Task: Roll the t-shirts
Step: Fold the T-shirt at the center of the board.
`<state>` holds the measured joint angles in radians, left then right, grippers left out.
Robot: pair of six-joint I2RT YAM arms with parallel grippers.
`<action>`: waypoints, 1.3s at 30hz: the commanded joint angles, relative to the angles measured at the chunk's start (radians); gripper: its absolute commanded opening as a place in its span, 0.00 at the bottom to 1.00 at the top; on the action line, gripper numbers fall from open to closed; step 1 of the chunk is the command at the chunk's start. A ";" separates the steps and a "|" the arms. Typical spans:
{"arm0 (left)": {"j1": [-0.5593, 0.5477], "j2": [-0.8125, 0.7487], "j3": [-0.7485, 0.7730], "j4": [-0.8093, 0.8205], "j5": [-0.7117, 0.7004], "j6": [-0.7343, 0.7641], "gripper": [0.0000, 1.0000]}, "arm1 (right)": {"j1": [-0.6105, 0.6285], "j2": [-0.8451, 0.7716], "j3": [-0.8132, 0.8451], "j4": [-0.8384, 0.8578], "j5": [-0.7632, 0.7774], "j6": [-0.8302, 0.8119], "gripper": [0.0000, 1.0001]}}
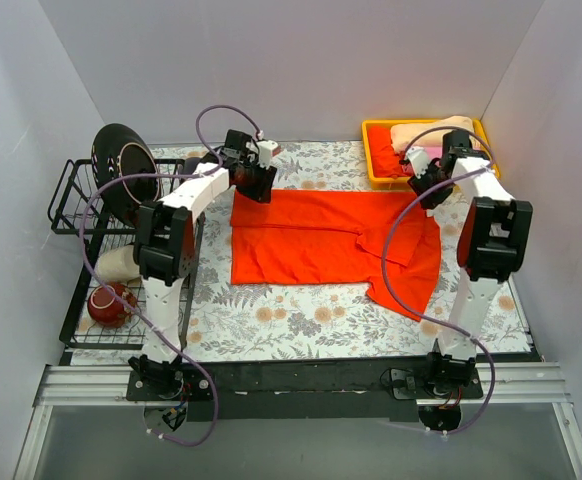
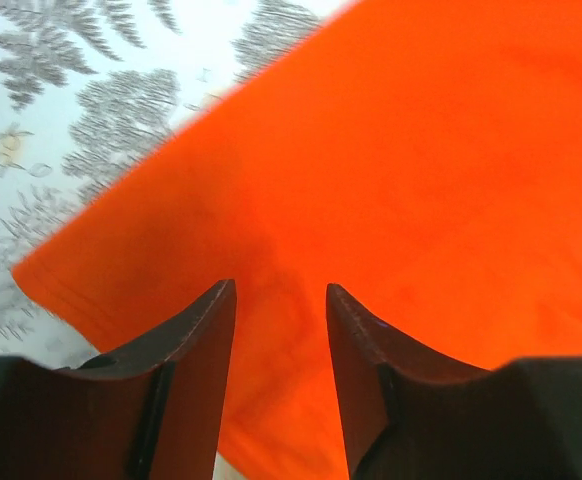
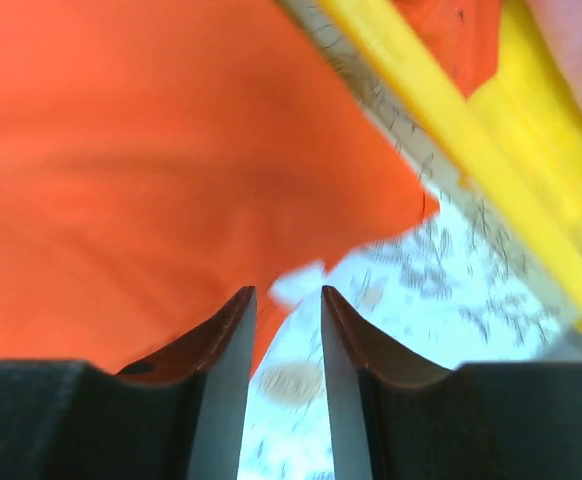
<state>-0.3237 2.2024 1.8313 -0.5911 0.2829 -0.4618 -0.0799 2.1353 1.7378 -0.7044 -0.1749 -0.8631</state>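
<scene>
A bright orange-red t-shirt [image 1: 321, 238] lies spread flat on the floral tablecloth, with one part folded at its right side. My left gripper [image 1: 256, 181] is open, low over the shirt's far left corner. In the left wrist view [image 2: 281, 290] orange cloth [image 2: 411, 170] shows between the jaws. My right gripper [image 1: 427, 186] is open at the shirt's far right corner. In the right wrist view [image 3: 288, 292] the shirt's edge [image 3: 151, 160] and a small white tag [image 3: 301, 283] sit just past the fingertips. A beige bundle [image 1: 426, 130] and an orange-red bundle [image 1: 385, 156] lie in the tray.
A yellow plastic tray [image 1: 371, 126] stands at the back right, close behind my right gripper, and shows in the right wrist view [image 3: 441, 90]. A black wire rack [image 1: 71, 215] on the left holds a dark plate [image 1: 121, 165] and a red bowl [image 1: 109, 305]. White walls enclose the table.
</scene>
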 commanded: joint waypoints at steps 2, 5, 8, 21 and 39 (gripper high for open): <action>-0.023 -0.298 -0.154 -0.096 0.232 0.139 0.44 | 0.002 -0.430 -0.252 -0.085 -0.164 -0.149 0.45; -0.061 -0.393 -0.246 -0.179 0.317 0.222 0.46 | -0.001 -0.683 -0.518 -0.128 -0.250 -0.284 0.49; -0.104 -0.499 -0.339 -0.205 0.338 0.218 0.48 | 0.000 -0.903 -0.719 -0.212 -0.275 -0.454 0.55; -0.127 -0.670 -0.501 -0.217 0.335 0.207 0.53 | 0.002 -1.250 -1.121 -0.457 -0.196 -1.255 0.53; -0.114 -0.593 -0.524 -0.208 0.251 0.236 0.54 | 0.058 -1.072 -1.196 -0.261 -0.138 -1.249 0.52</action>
<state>-0.4431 1.5982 1.2949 -0.8028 0.5514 -0.2420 -0.0349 1.0298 0.5583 -1.0348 -0.3355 -1.9694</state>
